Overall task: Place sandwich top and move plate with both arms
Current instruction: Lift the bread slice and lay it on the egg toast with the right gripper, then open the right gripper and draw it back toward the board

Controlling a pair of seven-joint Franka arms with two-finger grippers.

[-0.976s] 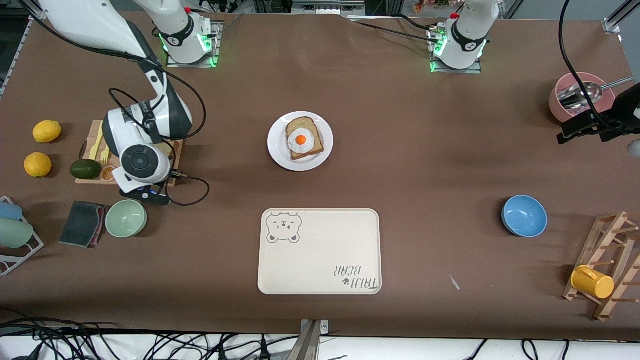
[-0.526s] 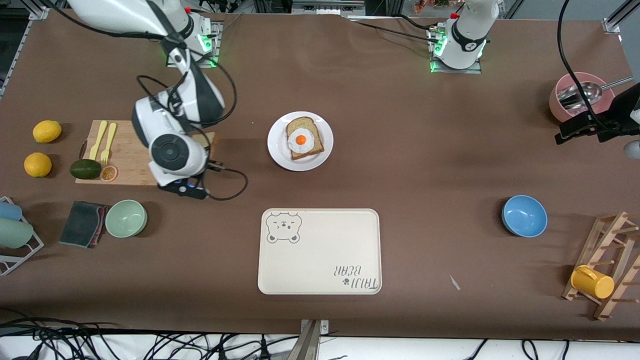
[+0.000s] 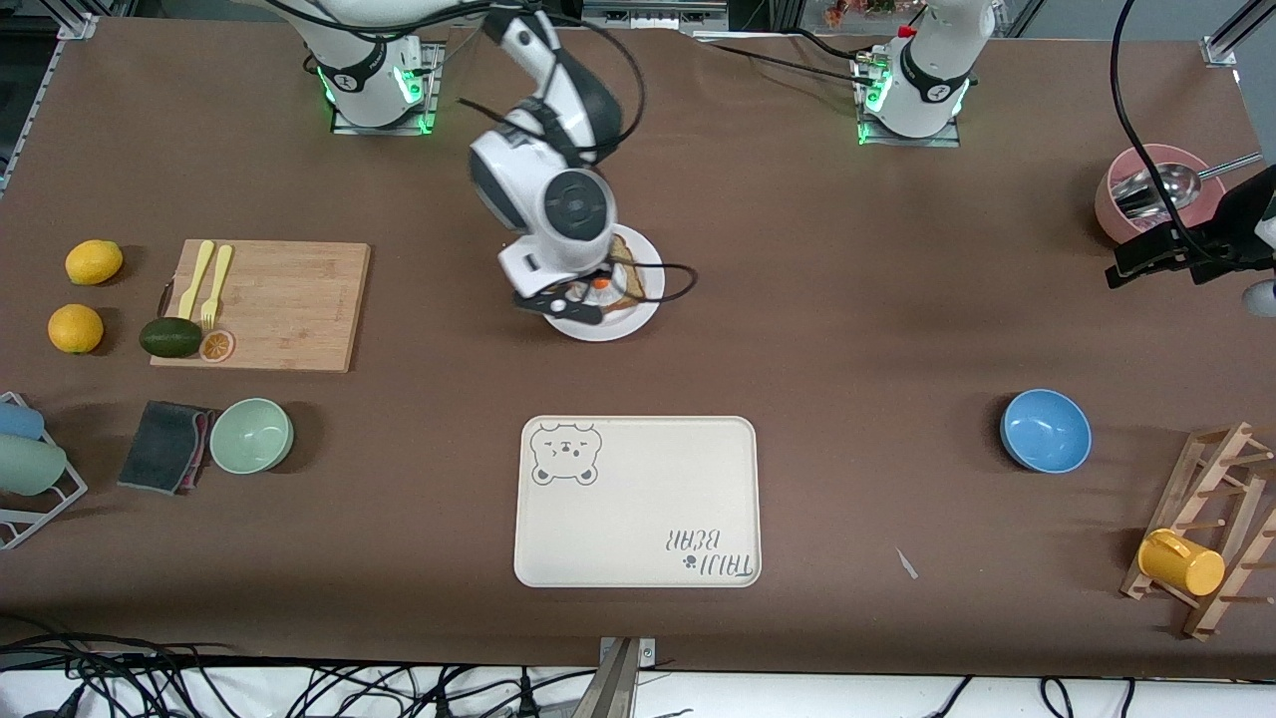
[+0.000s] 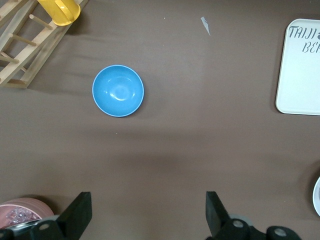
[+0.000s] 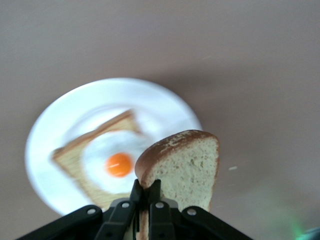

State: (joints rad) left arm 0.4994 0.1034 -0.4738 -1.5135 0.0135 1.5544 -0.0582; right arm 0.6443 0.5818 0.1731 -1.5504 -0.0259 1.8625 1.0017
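My right gripper (image 5: 146, 187) is shut on the crust edge of the sandwich top (image 5: 192, 165), a plain tan slice held on edge over the white plate (image 3: 623, 329). On the plate (image 5: 60, 120) lies a second slice bearing a fried egg (image 5: 112, 160). In the front view the right wrist and that gripper hide part of the plate. My left gripper (image 4: 147, 212) hangs open and holds nothing, over bare table beside the pink bowl (image 3: 1116, 204) at the left arm's end, where that arm waits.
A cream bear tray (image 3: 638, 509) lies nearer the front camera than the plate. A blue bowl (image 3: 1045, 431) and a wooden rack with a yellow cup (image 3: 1181, 561) stand toward the left arm's end. A cutting board (image 3: 289, 309), green bowl (image 3: 251, 435) and lemons sit toward the right arm's end.
The right arm has swung from over the cutting board to over the plate, carrying the bread slice with it. The left arm has stayed in place.
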